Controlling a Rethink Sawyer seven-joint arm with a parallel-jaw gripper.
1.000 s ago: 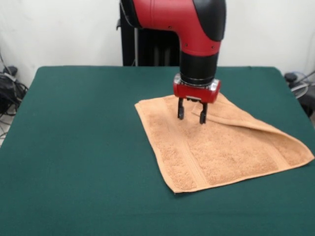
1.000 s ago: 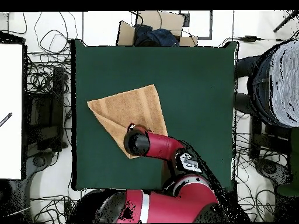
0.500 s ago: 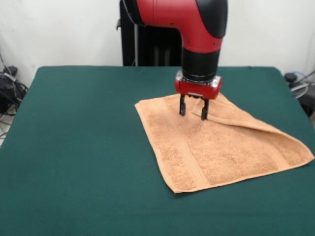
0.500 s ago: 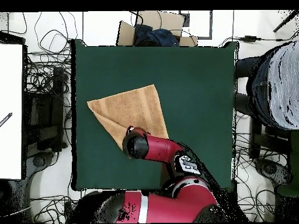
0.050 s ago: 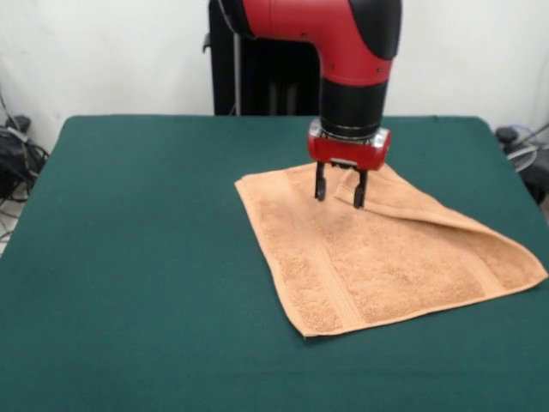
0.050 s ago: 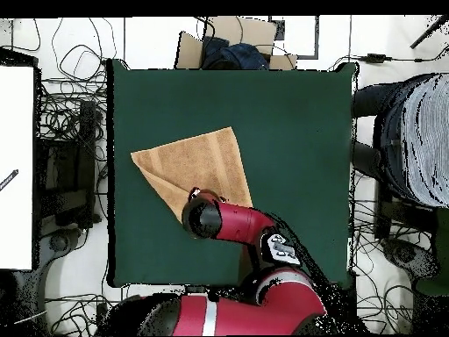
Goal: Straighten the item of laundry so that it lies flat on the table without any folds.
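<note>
Bright, even indoor light, soft shadow beneath the towel, no glare, mild blur.

Orange-tan towel (woven border bands) on dark green table; red-and-black arm.

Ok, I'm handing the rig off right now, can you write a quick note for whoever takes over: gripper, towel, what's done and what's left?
Gripper: open, empty, pointing down over the towel's far part, right by the edge of the folded flap; I cannot tell if the tips touch the cloth.
Towel: on the table, toward the right side in the front view. Most of it lies flat, but one corner is folded over onto it, making a flap along the far right edge.
Done: nothing gripped yet; the fold is still in.
Left: probably grasp the flap, pull it open outward, then check that no folds remain.
</note>
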